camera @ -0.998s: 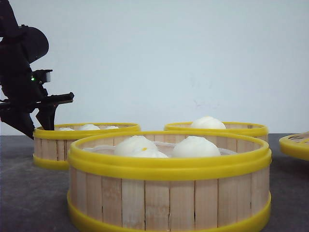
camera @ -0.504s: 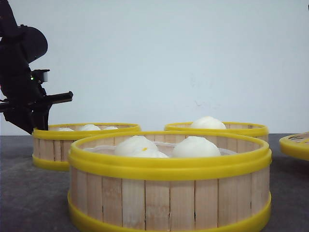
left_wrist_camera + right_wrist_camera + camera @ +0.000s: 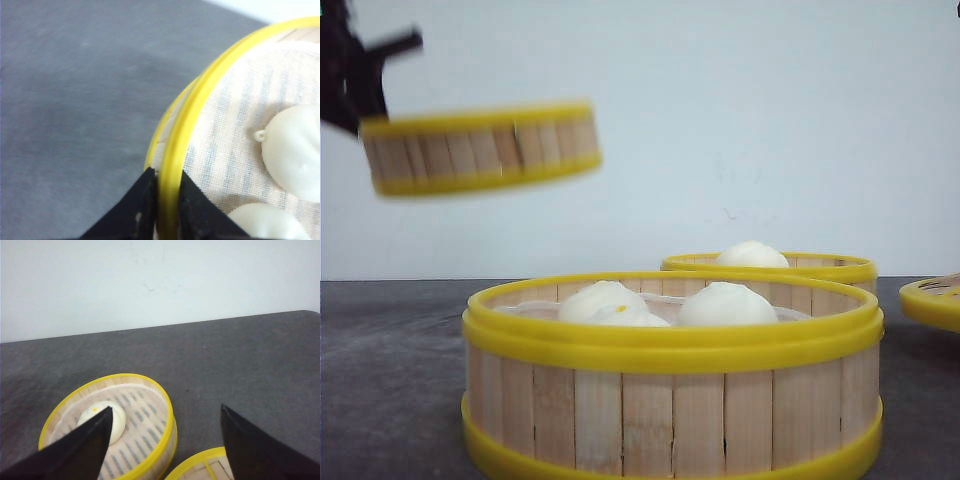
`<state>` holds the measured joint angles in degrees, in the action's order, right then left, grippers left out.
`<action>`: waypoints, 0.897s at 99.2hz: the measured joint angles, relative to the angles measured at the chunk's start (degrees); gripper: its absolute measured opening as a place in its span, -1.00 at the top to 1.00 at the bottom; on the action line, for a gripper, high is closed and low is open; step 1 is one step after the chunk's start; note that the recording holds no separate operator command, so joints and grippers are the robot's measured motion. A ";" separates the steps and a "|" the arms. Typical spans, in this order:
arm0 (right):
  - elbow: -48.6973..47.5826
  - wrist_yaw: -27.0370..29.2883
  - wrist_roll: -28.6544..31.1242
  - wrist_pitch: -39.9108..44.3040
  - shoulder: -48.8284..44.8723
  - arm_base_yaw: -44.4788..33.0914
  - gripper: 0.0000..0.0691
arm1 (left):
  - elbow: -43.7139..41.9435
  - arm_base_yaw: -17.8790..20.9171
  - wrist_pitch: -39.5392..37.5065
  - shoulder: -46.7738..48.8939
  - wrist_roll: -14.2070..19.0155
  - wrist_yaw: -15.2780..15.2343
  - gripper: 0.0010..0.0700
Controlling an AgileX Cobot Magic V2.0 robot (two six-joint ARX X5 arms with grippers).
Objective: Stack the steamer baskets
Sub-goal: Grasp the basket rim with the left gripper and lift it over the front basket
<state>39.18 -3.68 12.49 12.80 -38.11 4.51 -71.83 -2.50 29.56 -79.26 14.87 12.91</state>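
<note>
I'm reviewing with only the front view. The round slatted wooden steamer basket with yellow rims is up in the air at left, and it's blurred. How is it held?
Observer: The left wrist view shows the left gripper shut on the raised steamer basket. Its fingers pinch the yellow top rim, one inside and one outside.
Operator: Anything inside it?
Observer: Two white buns on a pale cloth liner.
Operator: And the right arm?
Observer: The right gripper is open and empty. Its camera looks down on another slatted basket holding a single white bun.
</note>
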 joint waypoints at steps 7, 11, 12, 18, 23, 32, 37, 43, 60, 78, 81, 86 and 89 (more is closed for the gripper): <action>0.11 -0.79 0.02 0.24 0.39 0.00 -0.21 | 0.00 -1.81 3.19 2.82 -1.11 0.96 0.95; 0.48 -0.85 0.04 0.81 0.61 0.00 -0.21 | 0.00 -3.13 4.83 4.04 -1.99 1.01 0.95; 0.61 -0.85 0.07 0.98 0.63 0.00 -0.21 | 0.00 -3.48 5.25 4.33 -2.16 1.01 0.95; 1.81 -0.87 0.20 2.14 0.87 0.00 -0.21 | 0.00 -5.73 7.21 5.88 -3.32 1.11 0.95; 3.04 -0.87 0.24 3.15 0.90 0.00 -0.20 | 0.00 -7.85 8.37 6.80 -3.80 1.11 0.95; 5.57 -0.87 0.22 5.27 0.92 0.02 -0.20 | 0.00 -12.66 9.33 7.34 -4.39 1.11 0.95; 6.86 -0.90 0.20 6.71 0.94 0.07 -0.20 | 0.04 -15.39 9.57 6.97 -4.66 1.11 0.95; 7.96 -0.90 0.17 7.93 1.01 0.35 -0.20 | 0.55 -18.64 9.53 6.38 -4.83 0.98 0.95; 8.46 -0.90 0.02 10.19 1.33 0.79 -0.20 | 1.36 -26.36 10.16 2.45 -5.03 -1.75 0.95; 8.46 -0.90 -0.04 11.47 1.33 0.81 -0.20 | 1.42 -30.97 10.14 -2.60 -5.03 -3.78 0.95; 8.46 -0.90 -0.04 11.72 1.33 0.81 -0.20 | 1.42 -31.65 10.03 -3.50 -5.03 -4.22 0.95; 8.46 -0.90 -0.04 12.09 1.33 0.81 -0.20 | 1.42 -32.28 9.88 -4.68 -5.03 -4.39 0.95; 8.46 -0.90 -0.04 12.22 1.33 0.81 -0.20 | 1.42 -32.48 9.81 -5.33 -5.05 -4.39 0.95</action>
<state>47.64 -4.58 12.45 25.02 -36.77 5.32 -70.41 -34.98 39.38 -84.60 9.82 8.51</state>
